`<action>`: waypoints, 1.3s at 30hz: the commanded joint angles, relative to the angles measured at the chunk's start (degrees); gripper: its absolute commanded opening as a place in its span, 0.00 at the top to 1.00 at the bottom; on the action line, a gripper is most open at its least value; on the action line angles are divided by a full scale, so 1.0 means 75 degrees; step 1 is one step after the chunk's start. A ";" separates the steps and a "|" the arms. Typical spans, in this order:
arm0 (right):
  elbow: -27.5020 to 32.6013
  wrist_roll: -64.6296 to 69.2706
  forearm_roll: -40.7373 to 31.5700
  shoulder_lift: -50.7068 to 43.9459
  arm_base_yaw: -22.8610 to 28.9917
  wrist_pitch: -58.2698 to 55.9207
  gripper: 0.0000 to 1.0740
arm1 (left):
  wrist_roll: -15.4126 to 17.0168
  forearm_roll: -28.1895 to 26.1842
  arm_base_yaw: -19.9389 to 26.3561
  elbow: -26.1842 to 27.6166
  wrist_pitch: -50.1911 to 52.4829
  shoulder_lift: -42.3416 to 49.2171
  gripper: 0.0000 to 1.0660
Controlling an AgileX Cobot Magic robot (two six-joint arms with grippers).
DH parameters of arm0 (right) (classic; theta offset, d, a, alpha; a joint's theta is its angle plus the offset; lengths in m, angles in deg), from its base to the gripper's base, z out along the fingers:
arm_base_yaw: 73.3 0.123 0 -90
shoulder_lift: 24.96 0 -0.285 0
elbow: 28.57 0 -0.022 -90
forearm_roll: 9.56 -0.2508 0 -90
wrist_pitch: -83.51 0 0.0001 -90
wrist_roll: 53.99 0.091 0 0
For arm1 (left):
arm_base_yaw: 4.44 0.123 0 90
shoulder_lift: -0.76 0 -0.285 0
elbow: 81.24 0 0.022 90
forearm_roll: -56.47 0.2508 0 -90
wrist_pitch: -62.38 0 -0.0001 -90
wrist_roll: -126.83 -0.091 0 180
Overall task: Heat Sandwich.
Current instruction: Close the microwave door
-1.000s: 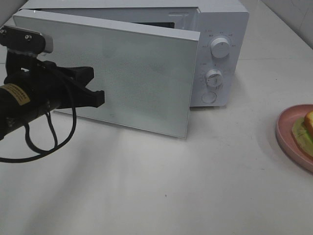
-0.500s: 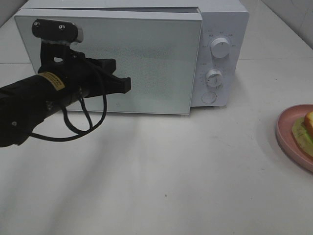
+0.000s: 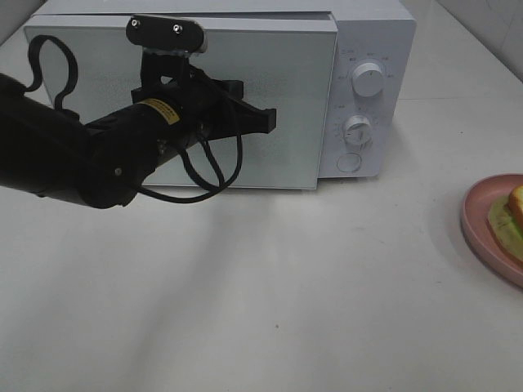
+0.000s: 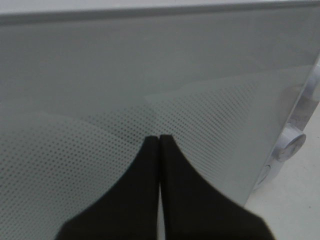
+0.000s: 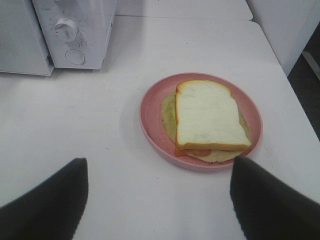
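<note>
White tabletop (image 3: 270, 310) carries a white microwave (image 3: 372, 33), door not quite shut. Only the right wrist view shows the whole sandwich (image 5: 210, 117) on its pink plate (image 5: 150, 117); overhead it is cut by the edge. A yellow arm label is unreadable. Left gripper (image 4: 159, 142), closed and empty, meets the door (image 3: 294, 98). Right gripper (image 5: 159, 192) spreads wide, holding nothing.

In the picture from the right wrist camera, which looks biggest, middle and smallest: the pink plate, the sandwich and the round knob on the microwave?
1. Pink plate, the biggest.
2. Sandwich, which fits inside the plate's rim.
3. Knob, the smallest; it sits farther from the camera, so its true size may be a little bigger than it looks.
</note>
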 commanded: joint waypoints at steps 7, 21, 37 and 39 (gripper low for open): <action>0.0008 -0.0023 -0.0015 -0.0229 -0.0038 0.0061 0.30 | -0.0191 -0.0313 -0.0061 0.0871 -0.0428 -0.0435 1.00; 0.0008 -0.0023 -0.0015 -0.0229 -0.0038 0.0061 0.30 | -0.0374 -0.0649 0.0061 0.1612 -0.0596 -0.0817 1.00; 0.0008 -0.0023 -0.0015 -0.0229 -0.0038 0.0061 0.30 | -0.0573 -0.0909 0.0076 0.1757 -0.0741 -0.0863 1.00; 0.0008 -0.0023 -0.0015 -0.0229 -0.0038 0.0061 0.30 | -0.0573 -0.0901 0.0069 0.1757 -0.0749 -0.0840 1.00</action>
